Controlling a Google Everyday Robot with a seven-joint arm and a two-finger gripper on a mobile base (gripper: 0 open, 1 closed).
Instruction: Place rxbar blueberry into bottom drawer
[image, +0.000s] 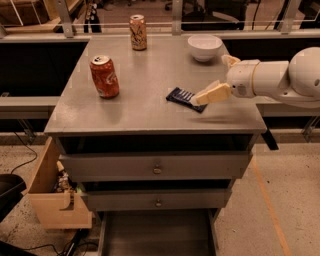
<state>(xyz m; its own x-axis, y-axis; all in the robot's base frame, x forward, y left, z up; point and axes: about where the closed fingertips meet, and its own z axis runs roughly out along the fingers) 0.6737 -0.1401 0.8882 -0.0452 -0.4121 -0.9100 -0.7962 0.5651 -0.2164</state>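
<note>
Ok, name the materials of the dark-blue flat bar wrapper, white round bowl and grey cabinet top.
Dark-blue rxbar blueberry wrapper: likely plastic film, thin, flat, printed. White bowl: probably glazed ceramic, smooth sheen. Grey cabinet top: seemingly brushed metal, dull reflections. The gripper is at the wrapper's right end.

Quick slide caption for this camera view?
Open pincer beside the rxbar blueberry on the cabinet top; bottom drawer open below.

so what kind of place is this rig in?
Probably a robotics lab or workshop: a grey metal drawer cabinet on a speckled concrete floor with loose cables. The gripper is at the rxbar blueberry on the cabinet top.
</note>
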